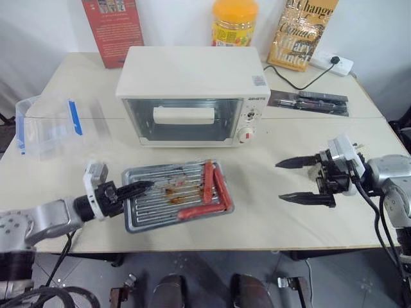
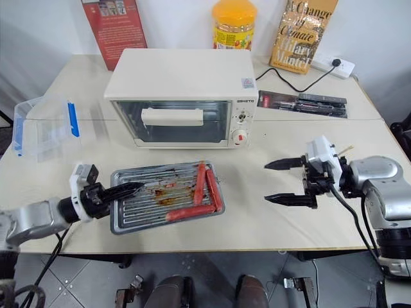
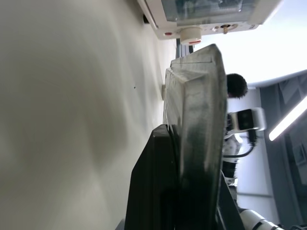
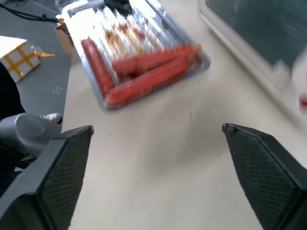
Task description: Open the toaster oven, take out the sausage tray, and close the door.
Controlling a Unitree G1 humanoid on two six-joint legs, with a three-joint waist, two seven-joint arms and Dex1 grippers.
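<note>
Two of your three steps look done from how things lie: the sausage tray (image 1: 176,195) sits out on the table (image 1: 308,218) in front of the toaster oven (image 1: 192,96), and the door (image 1: 183,119) stands upright and flush against the oven's front, its wide cream bar handle (image 1: 183,115) across the glass. You would judge the task all but finished; what is left is to let go of the tray and draw your arms clear. Your left gripper (image 1: 131,190) is clamped on the tray's left rim, the black fingers pinching the metal edge, and the left wrist view looks straight along that rim toward the oven's knobs. Your right gripper (image 1: 307,180) hangs above bare table well to the right of the tray, fingers spread wide and holding nothing. The tray itself is a ribbed silver rectangle with rounded corners, lying slightly askew to the table edge, with brown grease smears near its middle. Red sausages (image 1: 209,183) crowd its right half: two lie side by side lengthwise and another lies across the near end. Before you release, check that the tray rests flat, since the pictures do not settle whether its gripped edge is lifted off the table.
</note>
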